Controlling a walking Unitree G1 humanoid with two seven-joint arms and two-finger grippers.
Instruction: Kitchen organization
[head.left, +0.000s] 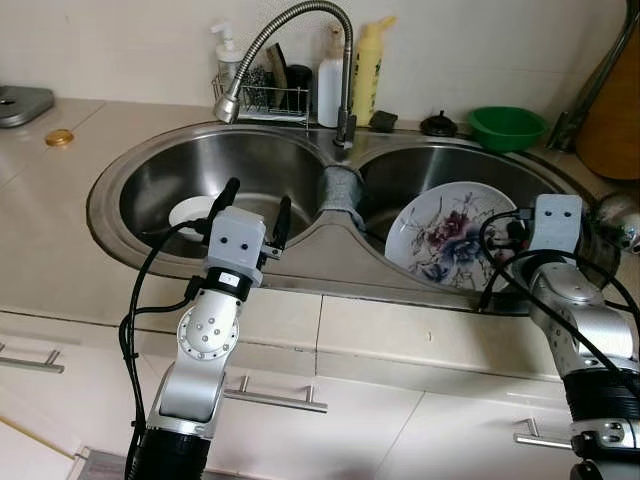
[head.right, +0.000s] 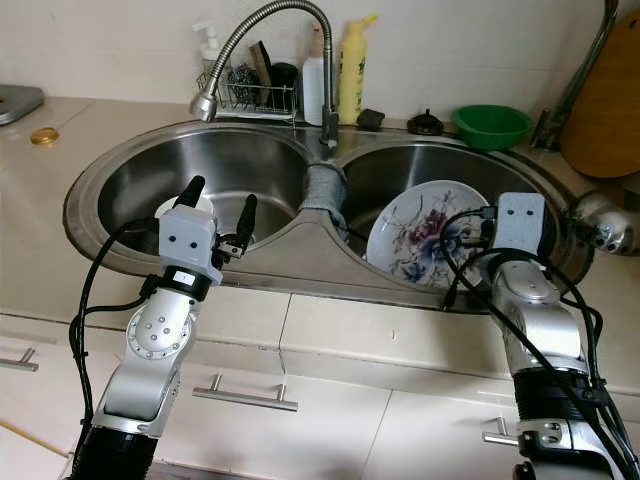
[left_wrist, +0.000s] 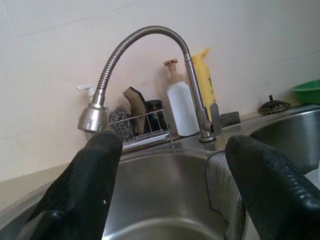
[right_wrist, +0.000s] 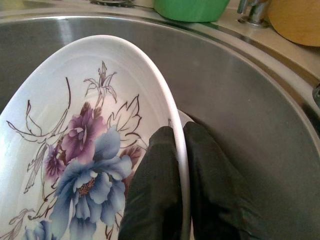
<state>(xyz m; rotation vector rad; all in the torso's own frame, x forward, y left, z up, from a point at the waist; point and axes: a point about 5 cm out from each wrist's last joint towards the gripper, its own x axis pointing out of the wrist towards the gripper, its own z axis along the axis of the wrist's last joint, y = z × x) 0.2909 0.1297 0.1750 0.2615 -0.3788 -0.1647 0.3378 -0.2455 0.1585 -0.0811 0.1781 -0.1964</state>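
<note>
A white plate with purple and blue flowers (head.left: 450, 235) leans tilted inside the right basin of the steel double sink (head.left: 330, 275). My right gripper (right_wrist: 180, 132) is shut on the plate's (right_wrist: 75, 150) rim, one black finger on each face. My left gripper (head.left: 258, 200) hovers open over the front edge of the left basin with nothing between its fingers (left_wrist: 85, 190). A small white dish (head.left: 188, 212) lies on the bottom of the left basin, just beyond that gripper.
A gooseneck faucet (head.left: 280, 30) arches over the left basin. A grey cloth (head.left: 340, 190) hangs over the divider. Behind the sink stand a wire rack (head.left: 265, 95), bottles (head.left: 366, 65) and a green bowl (head.left: 506, 126). A wooden board (head.left: 615, 110) leans at far right.
</note>
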